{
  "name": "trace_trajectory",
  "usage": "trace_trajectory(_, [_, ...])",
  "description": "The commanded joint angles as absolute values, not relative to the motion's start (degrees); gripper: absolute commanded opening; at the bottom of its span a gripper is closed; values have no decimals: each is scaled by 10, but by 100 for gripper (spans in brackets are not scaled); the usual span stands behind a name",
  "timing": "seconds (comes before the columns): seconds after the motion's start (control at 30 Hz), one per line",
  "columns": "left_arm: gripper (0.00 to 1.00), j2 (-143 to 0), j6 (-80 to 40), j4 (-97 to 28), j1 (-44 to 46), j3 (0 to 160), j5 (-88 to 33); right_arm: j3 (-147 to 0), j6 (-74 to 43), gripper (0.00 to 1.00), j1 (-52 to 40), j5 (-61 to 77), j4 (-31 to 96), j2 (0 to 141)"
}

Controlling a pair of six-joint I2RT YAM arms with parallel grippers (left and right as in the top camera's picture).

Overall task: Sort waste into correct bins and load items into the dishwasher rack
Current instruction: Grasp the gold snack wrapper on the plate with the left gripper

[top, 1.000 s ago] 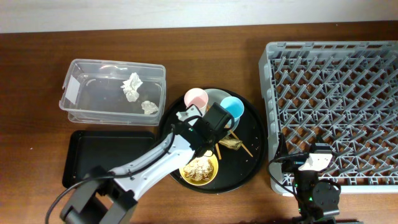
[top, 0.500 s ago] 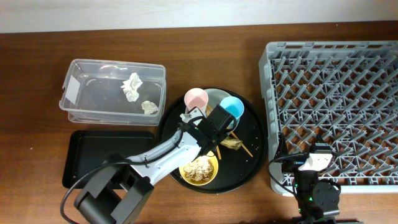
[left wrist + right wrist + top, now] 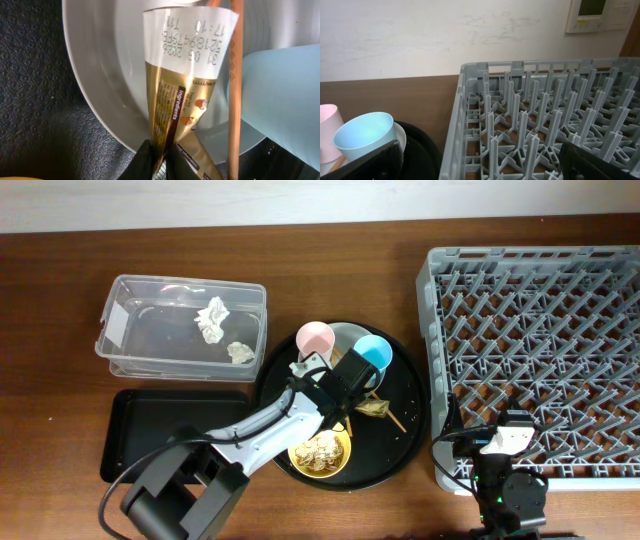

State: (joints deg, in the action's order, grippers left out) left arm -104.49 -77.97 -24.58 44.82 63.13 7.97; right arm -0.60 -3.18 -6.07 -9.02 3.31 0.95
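Note:
My left gripper [image 3: 159,159] is shut on the crinkled gold-brown wrapper [image 3: 177,95], which lies over the pale round plate [image 3: 110,75] beside a wooden chopstick [image 3: 234,85] and the blue cup [image 3: 280,100]. In the overhead view the wrapper [image 3: 374,409] lies on the round black tray [image 3: 410,440] with the pink cup [image 3: 315,339], blue cup [image 3: 375,351] and the yellow bowl [image 3: 320,452] of beige scraps. Two tissue balls [image 3: 211,318] are in the clear tub [image 3: 130,330]. The black rectangular tray [image 3: 160,445] lies below it. My right gripper [image 3: 480,165] is open by the grey rack [image 3: 540,345].
The rack's upright pegs stand right in front of the right gripper, with its left wall to their left. The blue cup [image 3: 365,135] and pink cup [image 3: 329,130] show at that view's left. The left arm [image 3: 250,440] stretches across the round tray.
The left gripper moved down onto the wrapper by the blue cup and is now shut on it. The right arm has not moved.

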Motion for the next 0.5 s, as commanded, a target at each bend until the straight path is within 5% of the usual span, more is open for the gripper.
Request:
trace_trajectory(0.0, [6,-1052,-777,-251,445,628,86,-3,-35,98,-64,-97,37,7])
trace_trajectory(0.47, [1,-934,-707,-260,444,628,84,-3,-35,98,-64,-97,37,7])
